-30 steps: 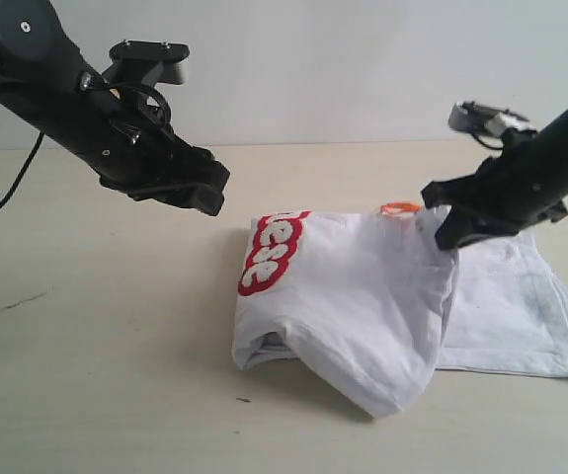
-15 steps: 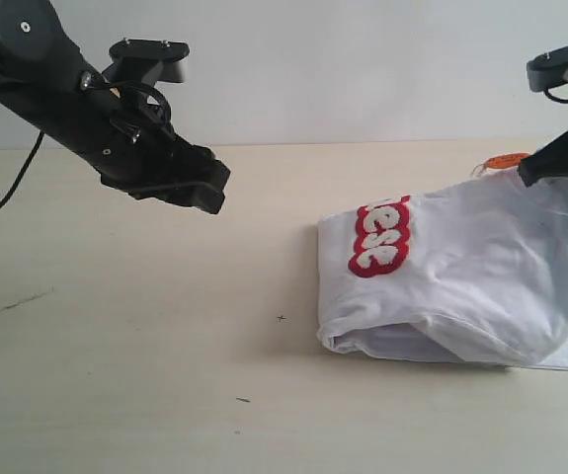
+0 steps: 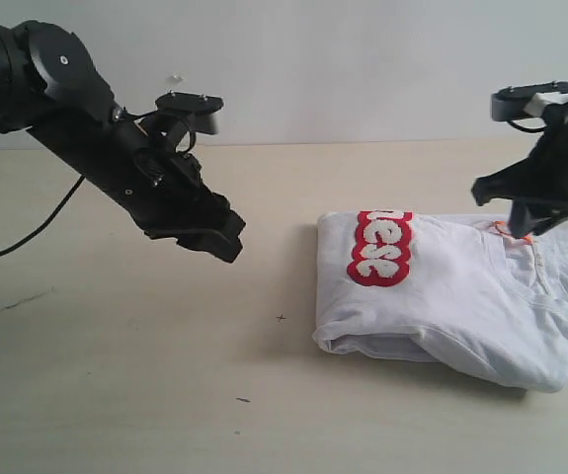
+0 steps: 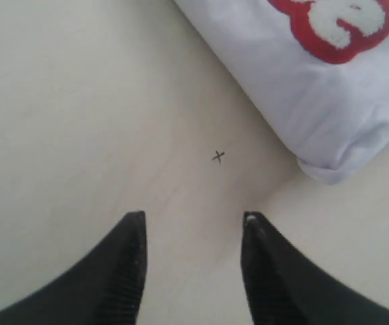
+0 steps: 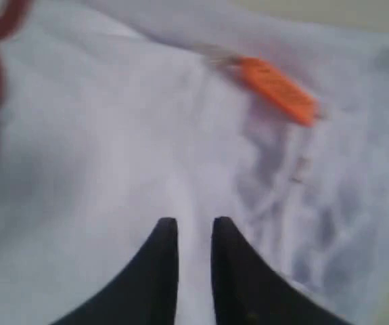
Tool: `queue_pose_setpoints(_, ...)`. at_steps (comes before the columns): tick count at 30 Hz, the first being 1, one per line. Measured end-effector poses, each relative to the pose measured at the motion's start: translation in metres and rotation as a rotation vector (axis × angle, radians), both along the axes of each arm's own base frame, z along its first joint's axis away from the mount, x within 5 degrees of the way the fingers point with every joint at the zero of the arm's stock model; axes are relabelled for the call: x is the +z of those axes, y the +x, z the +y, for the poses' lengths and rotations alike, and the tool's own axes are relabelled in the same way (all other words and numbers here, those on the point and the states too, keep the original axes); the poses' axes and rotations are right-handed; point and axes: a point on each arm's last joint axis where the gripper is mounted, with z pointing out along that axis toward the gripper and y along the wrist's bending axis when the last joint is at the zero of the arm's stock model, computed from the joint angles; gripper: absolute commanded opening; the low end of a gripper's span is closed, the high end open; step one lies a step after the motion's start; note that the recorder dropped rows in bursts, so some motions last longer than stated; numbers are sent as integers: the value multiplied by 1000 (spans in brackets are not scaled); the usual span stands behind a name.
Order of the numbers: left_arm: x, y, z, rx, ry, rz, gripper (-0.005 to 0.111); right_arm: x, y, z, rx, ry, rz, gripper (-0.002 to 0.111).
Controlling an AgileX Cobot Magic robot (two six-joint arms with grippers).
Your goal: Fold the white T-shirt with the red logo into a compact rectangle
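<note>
The white T-shirt (image 3: 451,296) lies folded in a loose bundle on the right half of the table, with the red logo (image 3: 380,247) face up near its left edge. My left gripper (image 3: 230,240) hovers open over bare table just left of the shirt; in the left wrist view the gripper (image 4: 194,220) is empty, with the shirt's (image 4: 282,88) folded corner and the logo (image 4: 336,27) beyond it. My right gripper (image 3: 521,230) hangs just above the collar by the orange tag (image 3: 514,235). Its jaws (image 5: 194,223) stand slightly apart with nothing between them, over the shirt (image 5: 113,135) and tag (image 5: 279,88).
The pale wooden table (image 3: 116,375) carries a small black cross mark (image 3: 281,318) left of the shirt, seen between the left fingers' line in the left wrist view as the cross mark (image 4: 218,157). A white wall stands behind. The shirt's right end reaches the frame's edge.
The right gripper dragged the shirt rightward, then let go, and the lifted cloth dropped flat. The left arm came down and right toward the shirt, its jaws narrower.
</note>
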Motion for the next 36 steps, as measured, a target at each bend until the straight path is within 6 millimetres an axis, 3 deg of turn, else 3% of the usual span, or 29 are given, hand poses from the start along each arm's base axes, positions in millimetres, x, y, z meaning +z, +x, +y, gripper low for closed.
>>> queue_pose_setpoints(4,0,0,0,-9,6,-5,26,-18,5,29,96,163,33,0)
queue_pose_setpoints(10,17,-1,10,-20,37,-71,1,-64,5,85,200,204,174,0)
queue_pose_setpoints(13,27,-1,22,-4,49,-83,0,-86,2,112,226,193,219,0)
queue_pose_setpoints(20,37,3,55,72,62,-62,0,-90,-6,177,319,218,151,0)
queue_pose_setpoints(23,39,1,63,102,61,-67,0,-89,-12,195,366,224,138,1)
queue_pose_setpoints(27,39,-4,65,105,63,-71,0,-85,-13,198,370,230,125,22)
queue_pose_setpoints(30,39,-7,66,110,59,-73,0,-64,-8,187,354,230,70,36)
queue_pose_setpoints(36,39,-6,66,127,43,-94,0,-7,-1,123,195,122,-30,46)
